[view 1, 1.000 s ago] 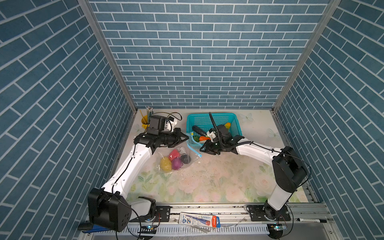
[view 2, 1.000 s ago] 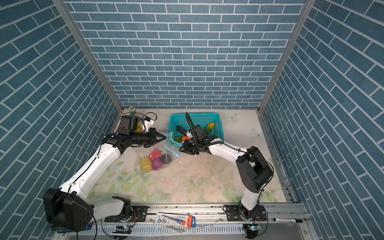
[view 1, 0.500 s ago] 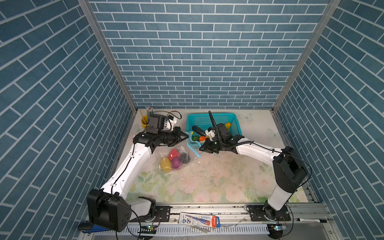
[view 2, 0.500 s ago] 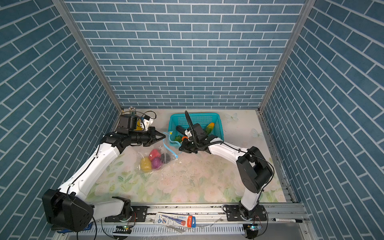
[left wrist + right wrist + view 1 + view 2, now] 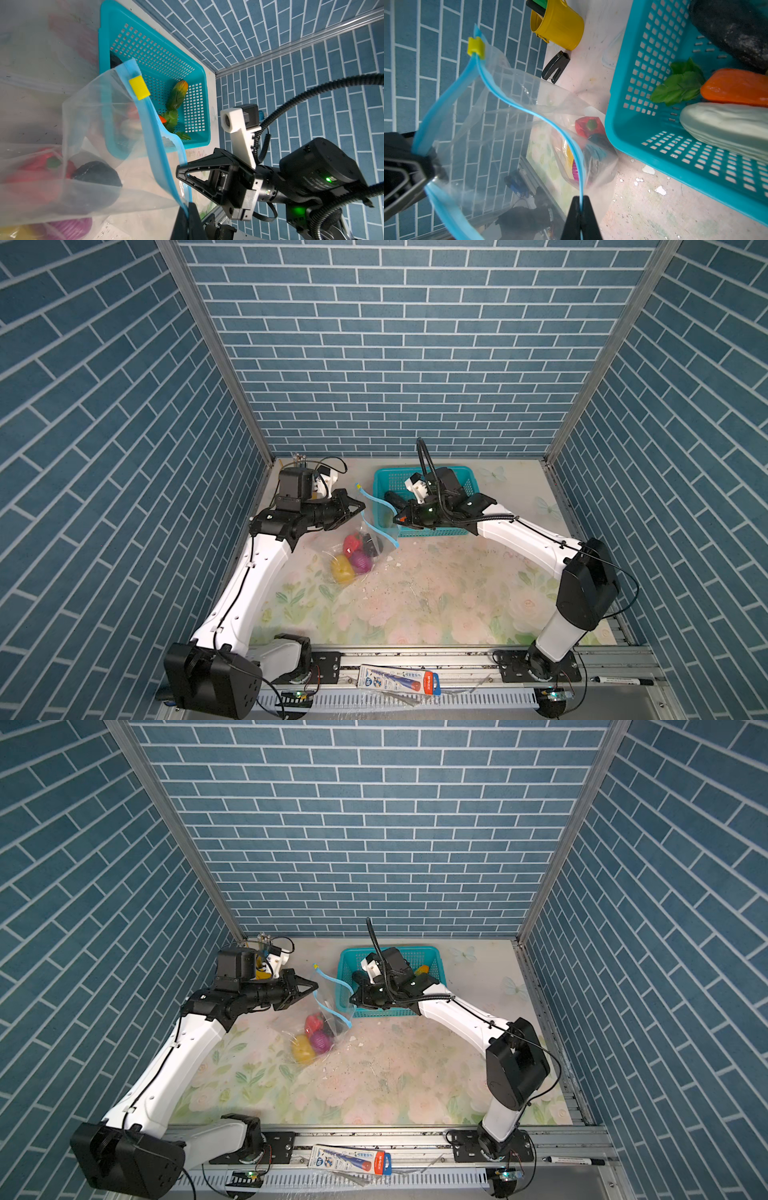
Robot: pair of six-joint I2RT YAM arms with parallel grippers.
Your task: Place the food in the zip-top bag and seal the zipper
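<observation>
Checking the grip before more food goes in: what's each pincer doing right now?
Left pincer: closed on the blue zipper strip.
Right pincer: closed on the strip's opposite lip.

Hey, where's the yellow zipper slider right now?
In both top views the slider sits at the far end of the zipper, just left of the teal basket.

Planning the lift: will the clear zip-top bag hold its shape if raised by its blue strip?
Probably floppy: the light-blue zipper strip curves slack between the left pincer and right pincer. Likely bottom-heavy: toy vegetables pool low in the clear crinkly plastic bag.
</observation>
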